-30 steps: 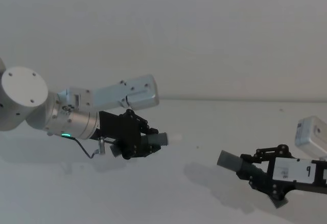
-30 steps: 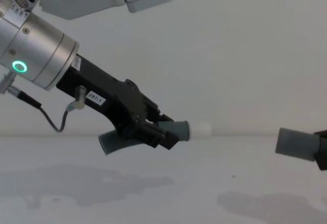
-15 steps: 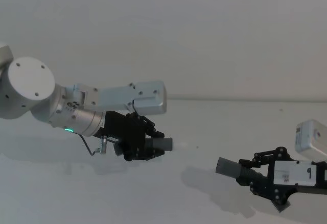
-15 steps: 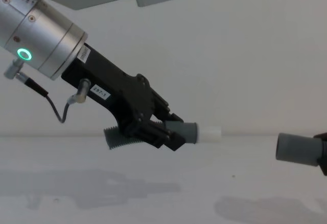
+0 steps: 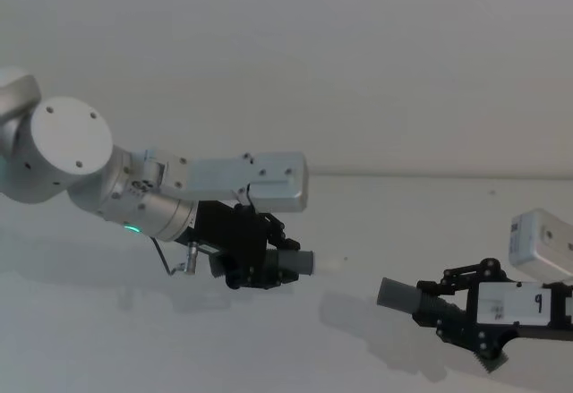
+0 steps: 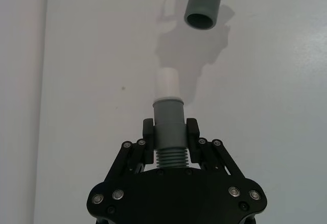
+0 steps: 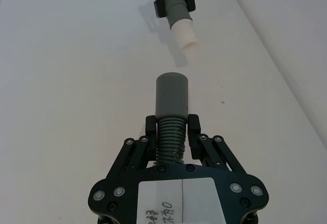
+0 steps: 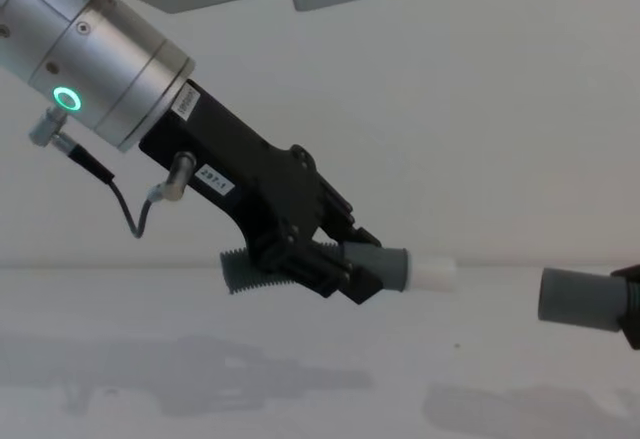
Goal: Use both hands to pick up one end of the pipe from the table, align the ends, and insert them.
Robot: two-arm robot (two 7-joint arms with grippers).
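Chest view: right gripper (image 8: pixel 634 311) cut off — cuff (image 8: pixel 577 299) visible.

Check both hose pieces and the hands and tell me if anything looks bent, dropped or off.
Nothing stands out. The left hand grips one hose piece with its white-tipped cuff pointing at the open cuff held by the right hand. Both pieces are off the table, a gap between the ends, not inserted yet.
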